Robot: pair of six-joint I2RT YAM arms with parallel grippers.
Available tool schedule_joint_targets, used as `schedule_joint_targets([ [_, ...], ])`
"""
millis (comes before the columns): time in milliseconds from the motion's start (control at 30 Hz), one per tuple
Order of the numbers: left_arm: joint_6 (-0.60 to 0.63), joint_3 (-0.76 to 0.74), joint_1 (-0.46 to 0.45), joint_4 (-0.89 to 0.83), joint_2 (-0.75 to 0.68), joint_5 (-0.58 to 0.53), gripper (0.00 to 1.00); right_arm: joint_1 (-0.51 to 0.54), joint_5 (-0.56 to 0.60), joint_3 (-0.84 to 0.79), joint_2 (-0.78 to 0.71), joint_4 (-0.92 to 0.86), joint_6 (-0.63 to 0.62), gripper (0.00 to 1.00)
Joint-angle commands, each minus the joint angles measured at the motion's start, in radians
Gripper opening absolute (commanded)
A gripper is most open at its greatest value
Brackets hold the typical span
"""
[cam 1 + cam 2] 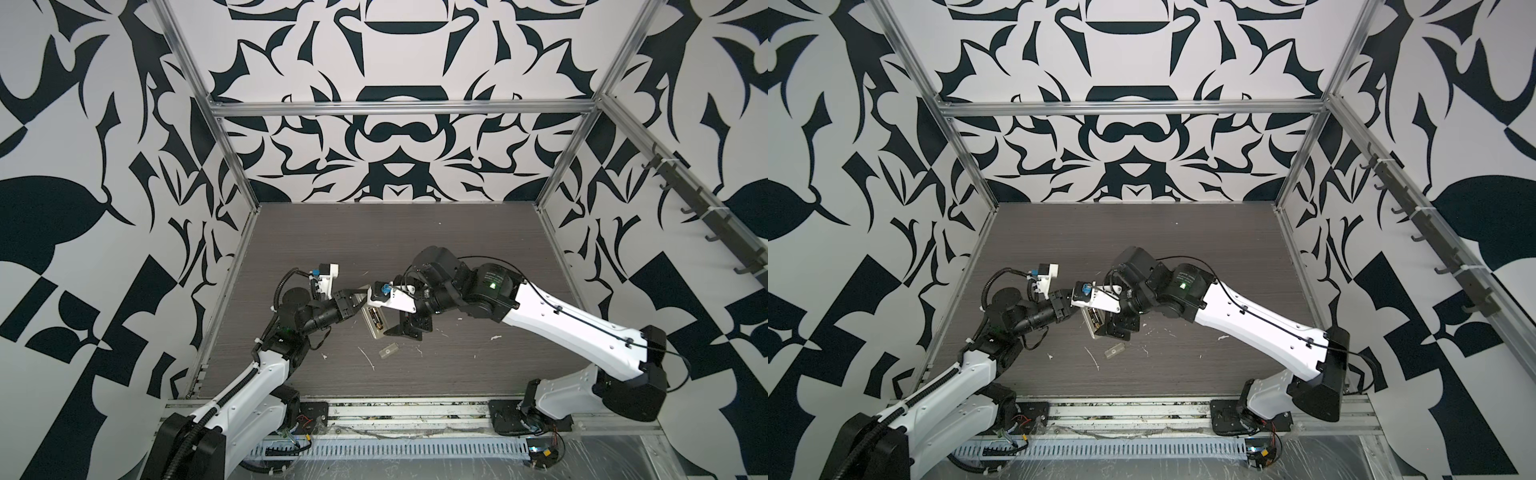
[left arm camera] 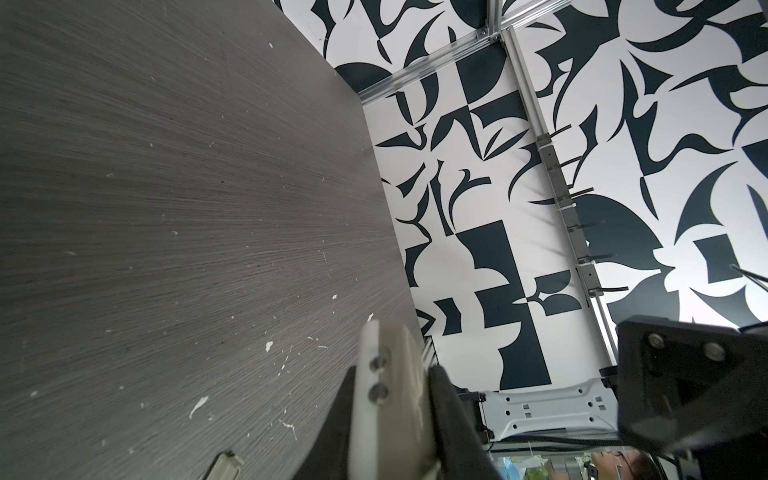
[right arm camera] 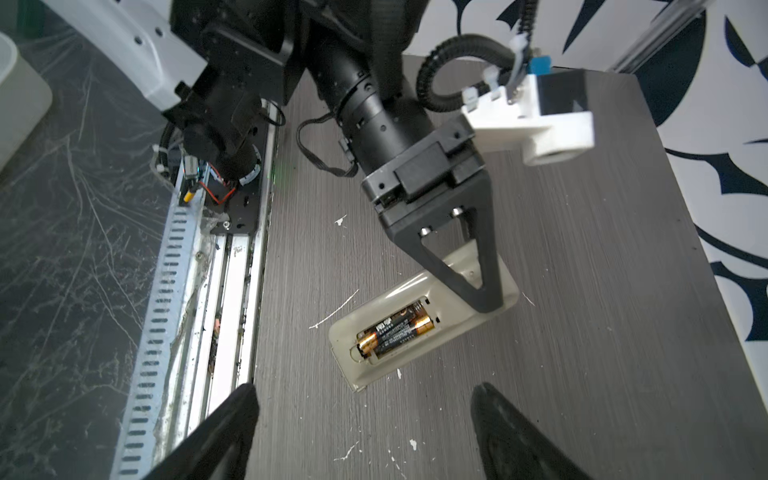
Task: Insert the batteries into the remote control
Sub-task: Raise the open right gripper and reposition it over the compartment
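Remote control (image 3: pixel 457 305): held back-up well above the table (image 3: pixel 582 291), near the middle of the front half, with its battery recess uncovered.
Batteries (image 3: pixel 395 330): both sit side by side in the recess, parallel to the remote's length, and look fully seated.
Left pincer (image 3: pixel 484 299): closed on the far end of the remote control, holding it up.
Right pincer (image 3: pixel 363 392): fingers spread wide, gripping nothing, poised some way above the battery end.
Direction: from the right pincer, the recess lies straight ahead and below, between its open fingers.
Long axis: in both top views the remote runs from far to near, slightly slanted, with the battery end nearer the front.
Nearer arm: the right is free and closest to the recess; the left is occupied.
Cover (image 1: pixel 388 352): a small translucent piece lying loose on the table, just in front of the remote.
Judgement: loading looks complete, and fetching the cover probably falls to the right arm.
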Motion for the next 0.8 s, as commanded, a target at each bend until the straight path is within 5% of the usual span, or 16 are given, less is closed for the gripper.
schedule_joint_targets([
  [0, -0.011, 0.046, -0.003, 0.008, 0.001, 0.036, 0.0, 0.026, 0.049, 0.04, 0.027, -0.027, -0.091, 0.81],
  [467, -0.027, 0.062, -0.003, 0.021, 0.017, 0.081, 0.0, 0.047, 0.105, 0.045, 0.066, -0.009, -0.109, 0.4],
  [767, -0.029, 0.076, -0.003, 0.02, 0.025, 0.098, 0.0, 0.057, 0.108, 0.016, 0.056, -0.006, -0.107, 0.39],
])
